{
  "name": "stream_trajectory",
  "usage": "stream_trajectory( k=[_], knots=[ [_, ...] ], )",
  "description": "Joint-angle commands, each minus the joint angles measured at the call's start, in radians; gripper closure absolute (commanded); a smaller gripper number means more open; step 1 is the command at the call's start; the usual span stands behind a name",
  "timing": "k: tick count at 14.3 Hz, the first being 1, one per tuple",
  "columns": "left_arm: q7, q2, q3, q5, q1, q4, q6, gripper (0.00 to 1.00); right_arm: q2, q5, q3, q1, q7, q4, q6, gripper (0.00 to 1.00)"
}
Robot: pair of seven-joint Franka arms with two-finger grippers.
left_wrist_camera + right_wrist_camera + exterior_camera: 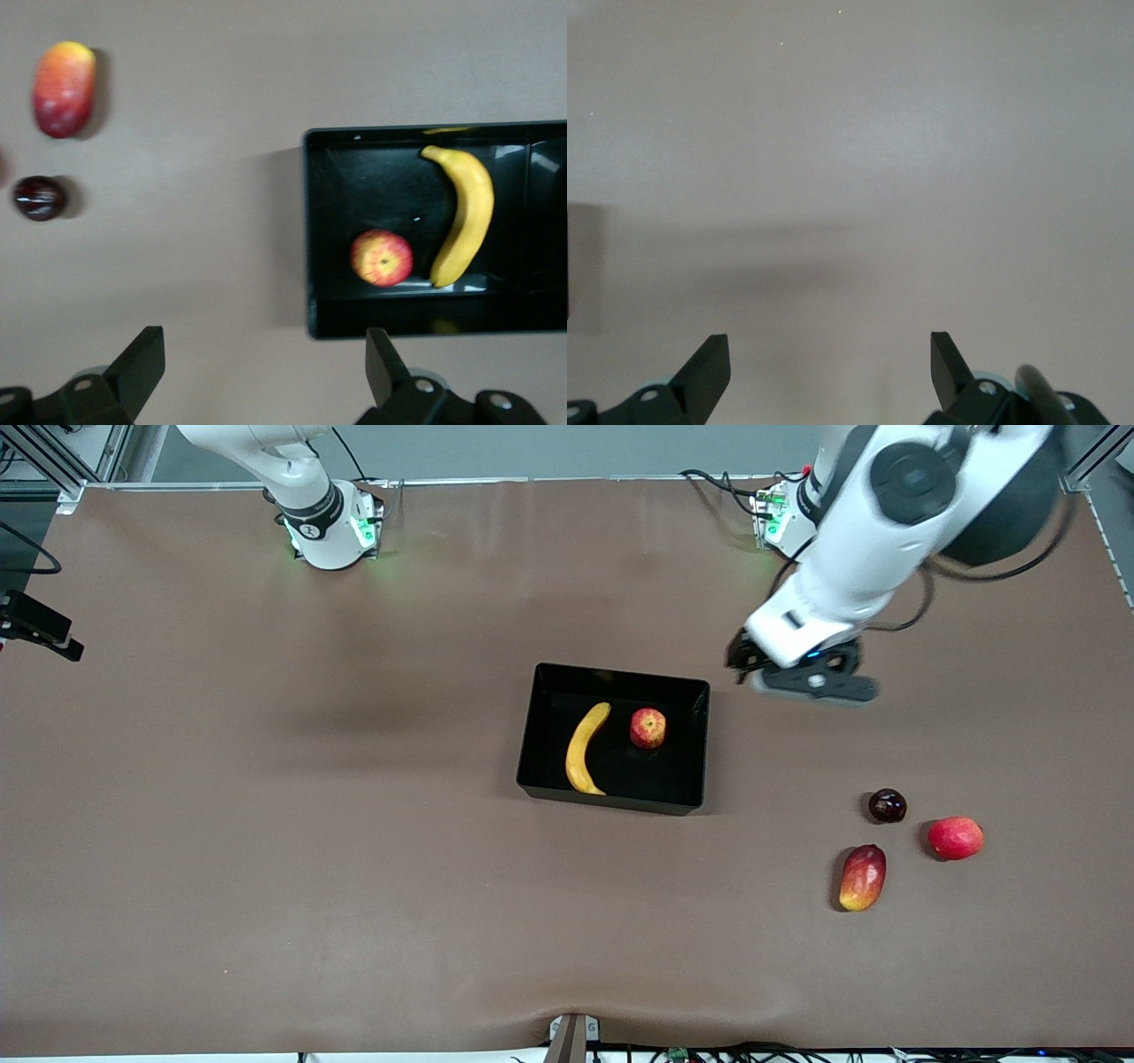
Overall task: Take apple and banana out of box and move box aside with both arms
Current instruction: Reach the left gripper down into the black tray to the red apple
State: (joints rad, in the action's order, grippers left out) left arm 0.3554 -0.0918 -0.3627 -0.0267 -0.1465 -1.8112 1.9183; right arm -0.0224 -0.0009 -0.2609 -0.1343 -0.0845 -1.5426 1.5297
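Mango point(862, 878) lies nearest the camera; banana point(586, 748) and apple point(648, 728) sit in the black box point(615, 797) mid-table; left gripper point(802, 676) hovers beside it, spread wide, empty; right gripper point(830, 372) likewise, over bare table.

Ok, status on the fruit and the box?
Left gripper open, empty, over bare table beside box. Right gripper open over bare table. Banana and apple in box. Nothing in the way.
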Motion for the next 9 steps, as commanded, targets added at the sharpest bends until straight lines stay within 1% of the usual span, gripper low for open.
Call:
stream_trajectory(
  k=[1, 2, 6, 9],
  knots=[
    [0.112, -0.058, -0.044, -0.028, -0.028, -0.052, 0.124, 0.0, 0.027, 0.015, 0.012, 0.021, 0.002, 0.018, 0.001, 0.0],
    [0.164, -0.084, -0.045, -0.039, -0.054, -0.069, 0.169, 0.0, 0.027, 0.015, 0.012, 0.021, 0.0, 0.018, 0.003, 0.0],
    [0.394, -0.222, -0.045, -0.191, -0.152, -0.079, 0.255, 0.0, 0.033, 0.015, 0.012, 0.024, 0.002, 0.016, 0.027, 0.0],
    [0.428, -0.316, -0.045, -0.225, -0.159, -0.079, 0.314, 0.0, 0.061, 0.013, 0.012, 0.024, 0.003, 0.016, 0.026, 0.0]
  ],
)
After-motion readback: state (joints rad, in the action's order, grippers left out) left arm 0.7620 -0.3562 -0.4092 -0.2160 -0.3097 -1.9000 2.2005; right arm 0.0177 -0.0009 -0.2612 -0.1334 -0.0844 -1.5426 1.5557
